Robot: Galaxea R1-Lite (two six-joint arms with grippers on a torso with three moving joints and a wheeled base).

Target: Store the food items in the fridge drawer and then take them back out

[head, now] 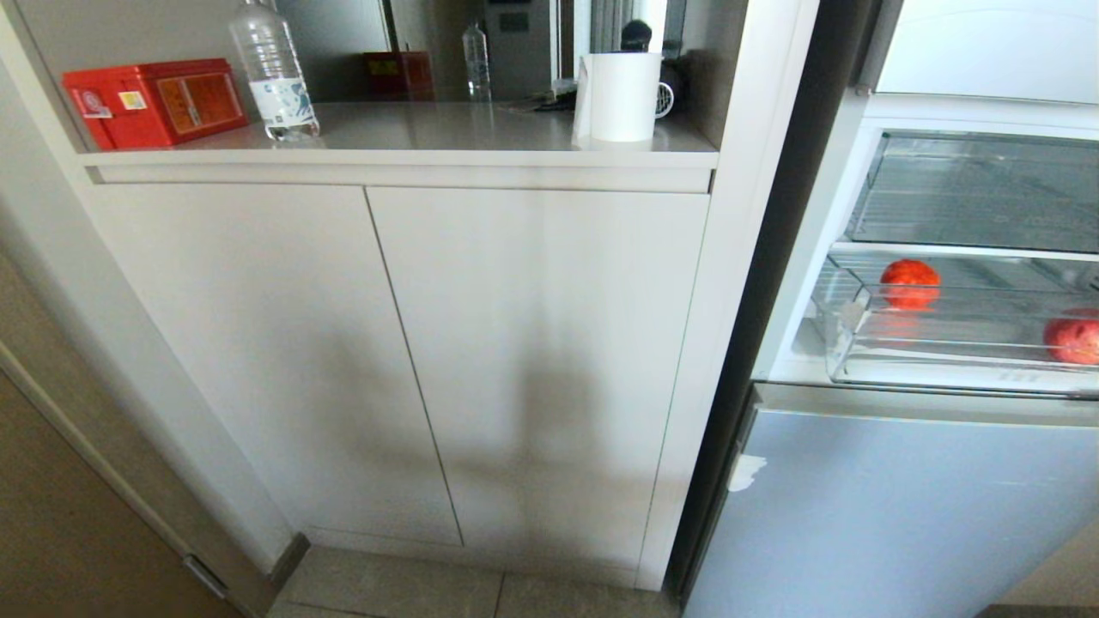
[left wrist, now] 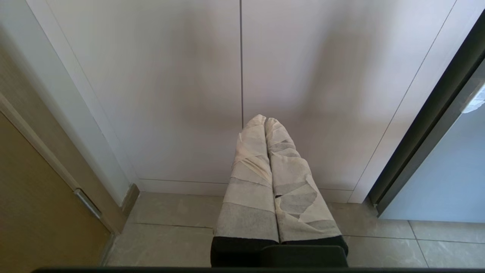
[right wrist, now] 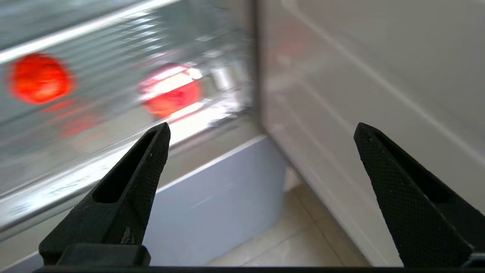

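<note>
- Head view shows the fridge drawer (head: 846, 343) pulled out at the far right, with two food items on its ribbed floor: one red ball (head: 910, 282) toward the drawer's left end, a second red ball (head: 1073, 338) at the picture's right edge.
- Neither arm shows in that view.
- Right wrist view puts the right gripper (right wrist: 261, 131) outside the drawer, in front of its clear front wall, fingers spread wide with nothing between them.
- From this gripper both balls lie beyond the front lip and off to one side; the nearer ball (right wrist: 170, 93) sits just past one fingertip's line, the farther ball (right wrist: 38, 77) well apart from it.
- The drawer's long axis runs side to side across the fridge opening; the balls are round, so no axis constrains the grasp.
- The right arm is plainly the nearer one.
- Left wrist view has the left gripper (left wrist: 265, 120) parked facing the cabinet doors (left wrist: 151, 94), taped fingers pressed together.
</note>
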